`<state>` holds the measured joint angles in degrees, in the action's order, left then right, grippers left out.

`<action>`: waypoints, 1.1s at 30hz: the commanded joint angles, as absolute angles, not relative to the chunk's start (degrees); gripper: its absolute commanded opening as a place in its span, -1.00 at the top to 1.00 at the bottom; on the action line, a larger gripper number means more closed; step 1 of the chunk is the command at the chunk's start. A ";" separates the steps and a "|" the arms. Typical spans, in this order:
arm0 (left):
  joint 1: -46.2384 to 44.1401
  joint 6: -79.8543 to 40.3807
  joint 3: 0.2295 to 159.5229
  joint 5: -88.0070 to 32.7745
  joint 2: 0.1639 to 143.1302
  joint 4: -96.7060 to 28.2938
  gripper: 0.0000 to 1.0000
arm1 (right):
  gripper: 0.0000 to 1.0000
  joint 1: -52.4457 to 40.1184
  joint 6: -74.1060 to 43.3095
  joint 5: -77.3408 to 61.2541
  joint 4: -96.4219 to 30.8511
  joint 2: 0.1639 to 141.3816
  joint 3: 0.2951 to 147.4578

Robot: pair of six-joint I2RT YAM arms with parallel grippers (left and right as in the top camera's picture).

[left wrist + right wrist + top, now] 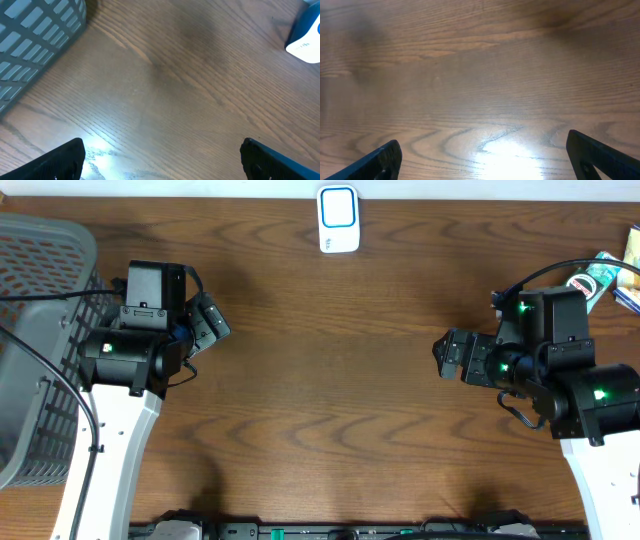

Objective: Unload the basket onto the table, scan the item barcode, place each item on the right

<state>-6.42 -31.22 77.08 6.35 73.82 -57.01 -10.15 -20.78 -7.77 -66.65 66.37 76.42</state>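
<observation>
Left hand (207,327) is spread wide, gripping nothing, poised over bare desk (330,380) beside the grey basket (40,300). Right hand (448,355) is just as wide and empty. Overhead alone shows the packaged items (603,275) at the far right edge, well apart from both hands. The left wrist view catches the white-and-blue scanner (305,35).

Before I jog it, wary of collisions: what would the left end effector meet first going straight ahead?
Probably bare table; the left end effector points between basket and scanner, depth unclear.
</observation>
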 commanded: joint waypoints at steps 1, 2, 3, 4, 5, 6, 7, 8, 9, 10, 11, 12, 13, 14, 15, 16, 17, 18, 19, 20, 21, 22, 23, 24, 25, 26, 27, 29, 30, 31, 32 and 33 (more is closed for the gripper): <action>-6.17 -30.65 77.84 6.70 73.73 -57.19 -0.95 | -0.99 -10.39 -20.62 -7.57 -67.22 66.02 76.25; -6.17 -30.65 77.84 6.70 73.73 -57.21 -0.96 | -0.99 -10.39 -20.49 -6.79 -67.37 66.02 76.23; -6.17 -30.65 77.84 6.70 73.73 -57.19 -0.96 | -0.98 -10.39 -20.49 -5.08 -68.64 66.02 76.20; -6.17 -30.65 77.87 6.70 73.73 -57.21 -0.96 | -0.99 -10.39 -20.49 -4.54 -69.21 66.02 76.20; -6.17 -30.65 77.87 6.70 73.73 -57.21 -0.96 | -0.99 -10.39 -20.49 -3.70 -70.15 66.02 76.16; -6.17 -30.65 77.84 6.70 73.73 -57.19 -0.96 | -0.99 -10.39 -20.47 -3.49 -70.30 66.02 76.09; -6.17 -30.65 77.87 6.70 73.73 -57.21 -0.96 | -0.99 -10.41 -20.21 -3.33 -70.28 66.02 75.92; -6.17 -30.65 77.87 6.70 73.73 -57.21 -0.96 | -0.99 -10.50 -18.87 -3.36 -69.49 66.22 75.22; -6.17 -30.65 77.87 6.70 73.73 -57.19 -0.96 | -0.99 -10.50 -17.98 -3.38 -69.01 66.22 74.91; -6.17 -30.65 77.84 6.70 73.73 -57.21 -0.96 | -0.99 -10.50 -15.57 -3.40 -66.92 66.13 73.56; -6.17 -30.65 77.84 6.70 73.73 -57.21 -0.96 | -0.98 -10.55 -13.67 -3.57 -64.36 65.36 71.64; -6.17 -30.65 77.87 6.70 73.73 -57.21 -0.96 | -0.99 -10.55 -12.29 -3.57 -62.13 64.47 69.82; -6.17 -30.65 77.87 6.70 73.73 -57.21 -0.96 | -0.99 -10.55 -10.20 -3.62 -58.63 62.67 66.63; -6.17 -30.65 77.84 6.70 73.73 -57.19 -0.96 | -0.99 -10.52 -8.99 -3.62 -55.83 60.66 63.57; -6.17 -30.65 77.87 6.70 73.73 -57.21 -0.96 | -0.98 -10.44 -8.47 -3.60 -51.53 57.04 58.54; -6.17 -30.65 77.84 6.70 73.73 -57.19 -0.96 | -0.99 -10.15 -8.43 -3.60 -48.18 54.15 54.76; -6.17 -30.65 77.87 6.70 73.73 -57.21 -0.96 | -0.99 -9.85 -8.38 -3.60 -45.39 51.62 51.68; -6.17 -30.65 77.84 6.70 73.73 -57.21 -0.96 | -0.99 -9.61 -7.62 -3.99 -42.74 49.06 48.86; -6.17 -30.65 77.87 6.70 73.73 -57.21 -0.96 | -0.98 -9.34 -5.76 -5.06 -39.38 45.69 45.23; -6.17 -30.65 77.84 6.70 73.73 -57.19 -0.96 | -0.99 -9.30 -1.26 -7.07 -34.26 40.34 39.77; -6.17 -30.65 77.87 6.70 73.73 -57.19 -0.96 | -0.98 -9.30 2.48 -8.49 -30.15 35.51 35.09; -6.17 -30.65 77.87 6.70 73.73 -57.19 -0.96 | -0.99 -9.30 4.14 -8.75 -27.77 32.47 32.21; -6.17 -30.65 77.87 6.70 73.73 -57.21 -0.96 | -0.99 -9.08 5.28 -8.73 -24.01 26.81 27.03; -6.17 -30.65 77.87 6.70 73.73 -57.21 -0.95 | -0.99 -8.84 5.26 -8.69 -22.90 24.86 25.15; -6.17 -30.65 77.84 6.70 73.73 -57.21 -0.96 | -0.99 -8.16 5.23 -8.71 -21.34 21.39 22.20; -6.17 -30.65 77.87 6.70 73.73 -57.21 -0.96 | -0.99 -7.68 5.19 -8.73 -20.01 19.03 19.97; -6.17 -30.65 77.84 6.70 73.73 -57.21 -0.95 | -0.98 -7.22 5.02 -8.75 -18.68 16.84 17.85; -6.17 -30.65 77.84 6.70 73.73 -57.19 -0.95 | -0.99 -6.50 4.32 -8.75 -14.85 12.75 13.43; -6.17 -30.65 77.87 6.70 73.73 -57.19 -0.96 | -0.99 -6.20 4.29 -8.75 -13.50 11.44 11.92; -6.17 -30.65 77.87 6.70 73.73 -57.19 -0.96 | -0.99 -5.93 4.32 -8.73 -12.71 10.41 10.79; -6.17 -30.65 77.87 6.70 73.73 -57.21 -0.96 | -0.99 -5.43 4.32 -8.73 -11.33 8.69 8.84; -6.17 -30.65 77.84 6.70 73.73 -57.21 -0.95 | -0.99 -5.23 4.29 -8.75 -10.68 8.08 8.05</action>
<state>-6.42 -31.22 77.08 6.35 73.82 -57.04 -6.11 3.36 -8.25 -11.81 10.55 10.57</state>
